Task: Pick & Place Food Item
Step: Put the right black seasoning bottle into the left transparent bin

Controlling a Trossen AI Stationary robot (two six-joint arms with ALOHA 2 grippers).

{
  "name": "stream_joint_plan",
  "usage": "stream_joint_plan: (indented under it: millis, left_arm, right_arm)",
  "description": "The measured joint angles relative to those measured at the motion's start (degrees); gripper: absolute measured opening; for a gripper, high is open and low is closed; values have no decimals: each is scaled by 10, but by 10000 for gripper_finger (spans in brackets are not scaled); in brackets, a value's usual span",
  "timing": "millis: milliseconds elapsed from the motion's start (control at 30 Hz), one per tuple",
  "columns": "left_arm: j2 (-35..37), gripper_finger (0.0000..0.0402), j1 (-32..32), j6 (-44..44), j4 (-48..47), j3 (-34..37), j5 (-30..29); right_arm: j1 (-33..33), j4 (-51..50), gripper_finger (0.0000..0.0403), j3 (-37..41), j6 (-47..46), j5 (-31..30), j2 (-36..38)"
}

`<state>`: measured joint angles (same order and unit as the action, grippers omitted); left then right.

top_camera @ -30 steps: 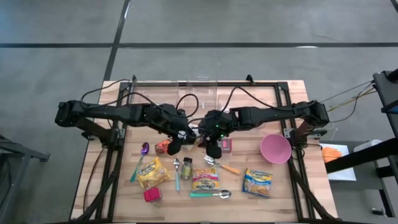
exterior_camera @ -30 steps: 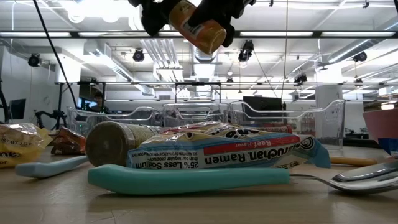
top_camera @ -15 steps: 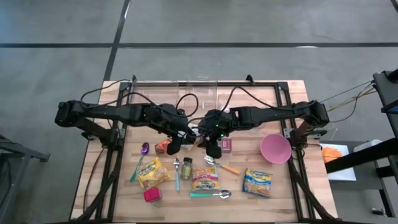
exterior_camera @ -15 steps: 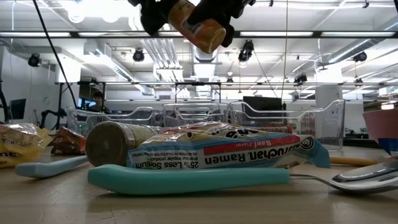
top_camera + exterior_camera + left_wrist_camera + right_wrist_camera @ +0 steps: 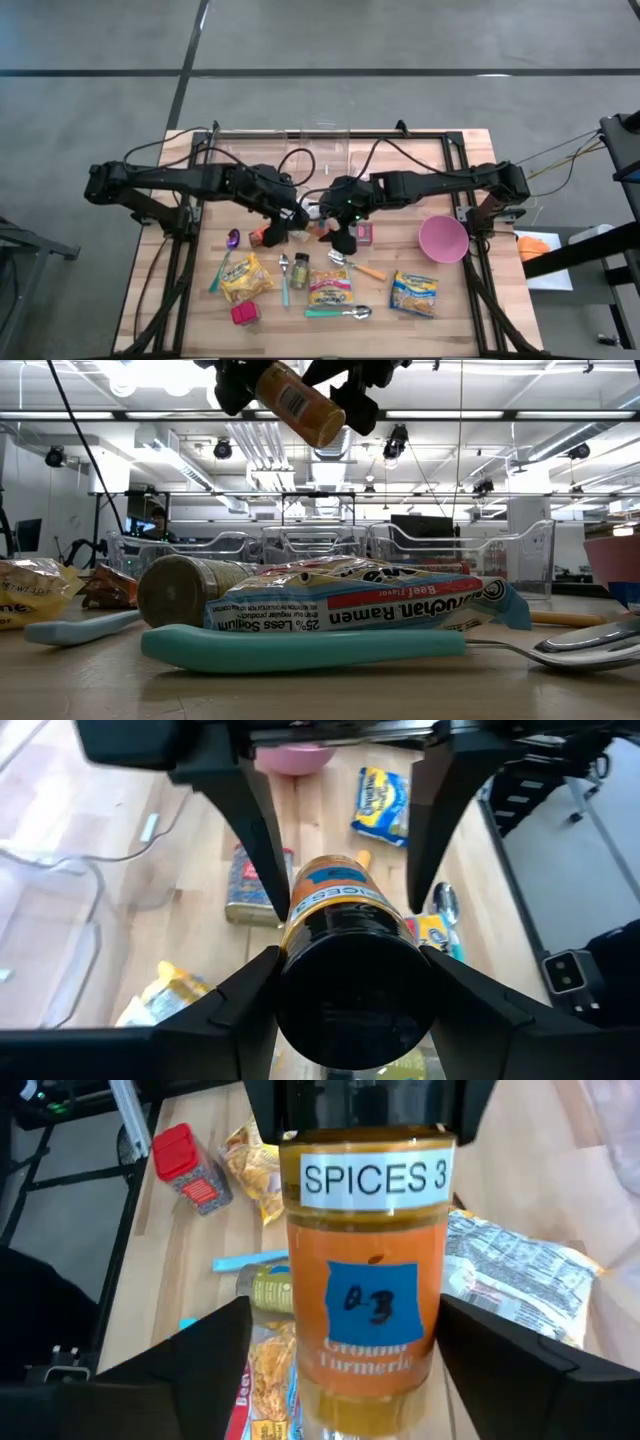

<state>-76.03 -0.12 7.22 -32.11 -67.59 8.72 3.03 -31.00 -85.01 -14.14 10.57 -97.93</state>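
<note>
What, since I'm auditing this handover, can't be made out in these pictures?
High view: orange turmeric spice jar too small, crowded between left gripper and right gripper.
Low view: both grippers cut off by top edge.
Left wrist view: jar's black lid hides most of its label.

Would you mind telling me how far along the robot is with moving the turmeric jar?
Done: the turmeric jar is lifted off the table, high above the ramen packet. In hand: the left gripper clamps it in mid-air, while the right gripper has its fingers open beside it, not touching. Left: setting it down; nothing shows where.
</note>
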Motion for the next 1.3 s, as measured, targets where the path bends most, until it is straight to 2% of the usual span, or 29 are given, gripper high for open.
stream_joint_plan:
  millis: [133, 267, 433, 633, 900, 1167, 1300]
  left_arm:
    - [21, 205, 9, 1, -21, 0, -34]
    - [54, 205, 35, 18, -56, 0, -43]
    - [101, 205, 82, 38, -120, 0, -103]
    - [132, 205, 170, 64, -196, 0, -112]
    - [118, 205, 303, 50, -292, 0, -107]
    - [99, 205, 421, 11, -314, 0, -95]
    - [78, 205, 458, 1, -335, 0, -90]
  right_arm:
    - [0, 3, 325, 0, -21, -24, 0]
    - [-1, -3, 330, 0, -28, -58, 11]
    - [2, -26, 331, 0, -30, -82, 39]
    - [-2, -65, 331, 0, -30, -130, 73]
    - [-2, -108, 331, 0, -34, -155, 106]
    - [0, -161, 331, 0, -53, -186, 135]
    - [0, -188, 331, 0, -65, -200, 149]
